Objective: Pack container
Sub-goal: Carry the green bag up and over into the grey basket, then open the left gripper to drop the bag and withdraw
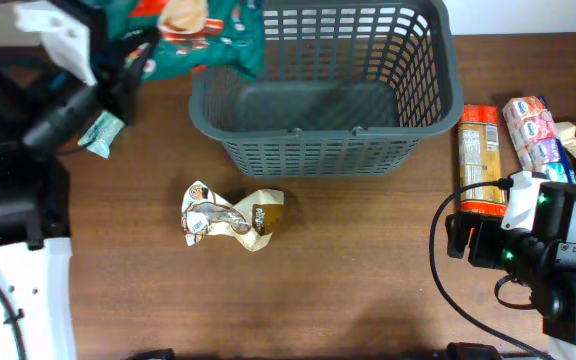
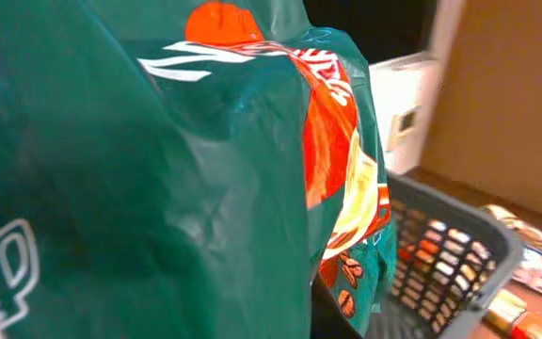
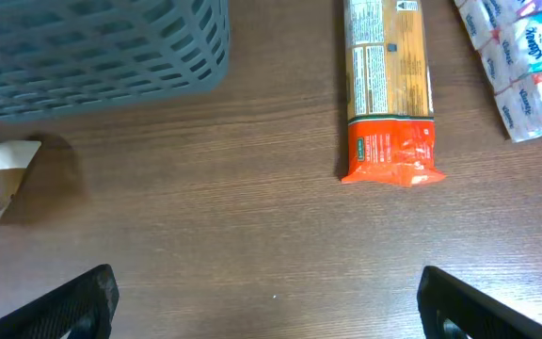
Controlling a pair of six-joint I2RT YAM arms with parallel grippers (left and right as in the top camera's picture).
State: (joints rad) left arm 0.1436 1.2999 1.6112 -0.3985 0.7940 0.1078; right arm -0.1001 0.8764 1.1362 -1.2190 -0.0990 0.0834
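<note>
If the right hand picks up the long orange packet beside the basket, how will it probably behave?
The long orange packet looks straight and evenly filled, so it is probably fairly stiff, not floppy. Its plastic wrapper may be slippery. It lies flat on the table, so a push would likely slide it rather than roll it.

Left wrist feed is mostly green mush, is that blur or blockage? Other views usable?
Left wrist: blockage, the green bag is close to the lens, soft and filling most of the frame; part of the container and some packets show lower right. Overhead: bag and left arm blurred, rest sharp. Right wrist: crisp, even light, orange pack readable.
</note>
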